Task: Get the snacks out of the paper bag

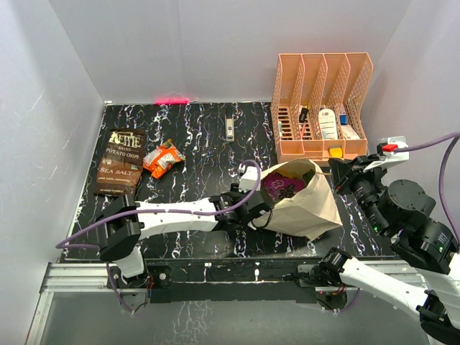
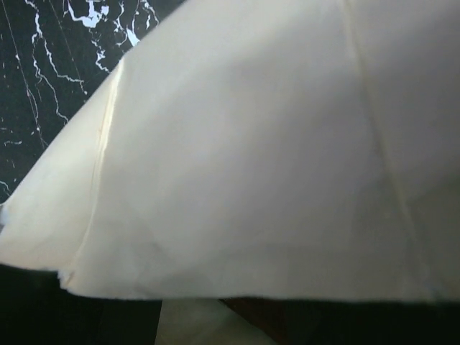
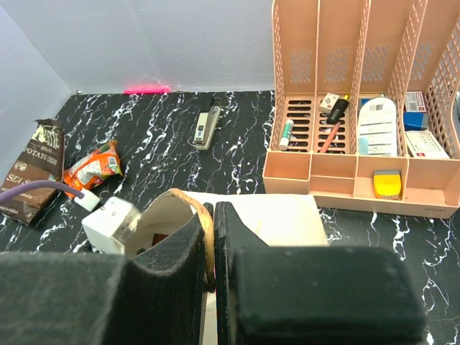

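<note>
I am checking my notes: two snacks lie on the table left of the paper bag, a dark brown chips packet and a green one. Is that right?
Not quite. The smaller packet is orange, not green; the top external view shows it. The rest is right.

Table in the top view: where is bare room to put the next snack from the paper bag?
Bare tabletop lies between the orange packet, the stapler and the paper bag. The right side is crowded: the bag lies just before the file organiser, and both arms meet there.
</note>
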Tool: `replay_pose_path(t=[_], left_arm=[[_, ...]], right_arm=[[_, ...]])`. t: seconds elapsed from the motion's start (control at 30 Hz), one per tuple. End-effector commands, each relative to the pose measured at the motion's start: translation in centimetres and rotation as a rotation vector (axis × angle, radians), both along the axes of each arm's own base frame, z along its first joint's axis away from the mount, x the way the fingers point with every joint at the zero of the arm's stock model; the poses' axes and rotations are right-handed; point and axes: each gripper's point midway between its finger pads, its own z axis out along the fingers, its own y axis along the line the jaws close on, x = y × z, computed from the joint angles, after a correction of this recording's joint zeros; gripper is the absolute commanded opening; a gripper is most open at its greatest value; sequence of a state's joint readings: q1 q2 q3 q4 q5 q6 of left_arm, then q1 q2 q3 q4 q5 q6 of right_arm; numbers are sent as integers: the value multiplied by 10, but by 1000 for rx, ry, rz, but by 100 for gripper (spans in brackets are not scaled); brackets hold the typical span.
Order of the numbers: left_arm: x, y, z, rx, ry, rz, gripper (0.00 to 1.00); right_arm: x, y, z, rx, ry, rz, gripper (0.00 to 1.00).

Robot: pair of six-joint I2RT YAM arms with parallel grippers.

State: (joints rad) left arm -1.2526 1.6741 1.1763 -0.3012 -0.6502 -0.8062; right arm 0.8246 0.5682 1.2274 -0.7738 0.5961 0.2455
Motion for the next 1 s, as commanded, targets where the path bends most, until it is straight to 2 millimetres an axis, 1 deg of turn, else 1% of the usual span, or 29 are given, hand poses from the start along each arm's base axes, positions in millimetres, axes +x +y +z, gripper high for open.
replay_pose_path(t=[0.0, 0.13, 0.2, 0.3, 0.33, 0.37, 0.43, 0.53, 0.57, 0.67, 0.73, 0.93, 0.97], left_arm=[[13, -13, 9, 10, -66, -6, 51], [17, -18, 6, 25, -81, -22, 39], [17, -20, 9, 23, -79, -23, 28], [15, -24, 21, 0, -73, -29, 8], [14, -24, 25, -10, -70, -34, 3], [14, -25, 30, -23, -69, -38, 0], [11, -26, 42, -56, -65, -49, 0], [5, -28, 66, -128, -63, -82, 0], [2, -28, 78, -164, -64, -96, 0], [-7, -31, 106, -253, -67, -143, 0], [-13, -31, 121, -304, -63, -173, 0], [-28, -19, 152, -395, -50, -213, 0], [-30, -15, 160, -420, -54, -216, 0]], right_arm=[[-3, -2, 29, 102, -84, 0, 9], [-4, -4, 29, 111, -85, 1, 9], [-5, -4, 28, 116, -85, 0, 9], [-5, -5, 27, 114, -84, -1, 9], [-5, -5, 26, 115, -84, 1, 9], [-5, -4, 25, 114, -82, 3, 9], [-5, -2, 22, 115, -75, 7, 9], [-5, 1, 18, 121, -66, 19, 9], [-5, 1, 16, 121, -63, 20, 9], [-5, 2, 12, 121, -56, 22, 9], [-5, 3, 11, 122, -54, 22, 9], [-5, 2, 10, 126, -54, 18, 9], [-5, 2, 10, 127, -52, 20, 9]])
